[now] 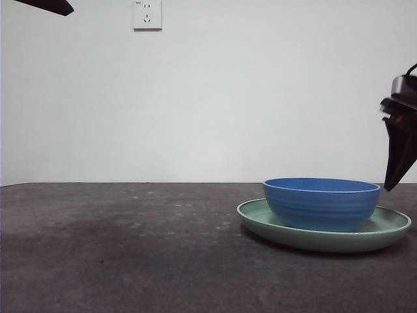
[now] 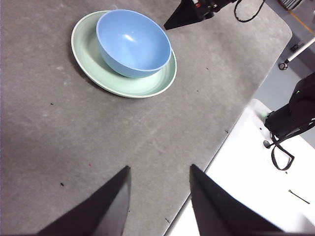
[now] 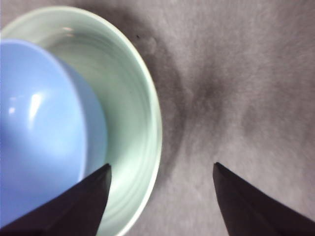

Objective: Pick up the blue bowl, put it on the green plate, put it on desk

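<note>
Already the blue bowl (image 1: 322, 203) sits inside the green plate (image 1: 264, 222), off-centre toward one side of it, and the plate lies flat on the desk (image 1: 117, 248). So the stacking step looks done, and what remains, by my reading, is moving the pair or the bowl onto the bare desk.

Above the plate's outer rim hangs the right tool (image 3: 161, 196), released, its 2 jaws spread wide with 1 over the plate and 1 over the desk; it touches nothing. The left tool (image 2: 160, 201) waits well apart from the plate, also released and holding nothing.

Next, I judge, the right tool must come down so its jaws straddle a rim, then close firmly enough that the glossy ware does not slip when lifted.
</note>
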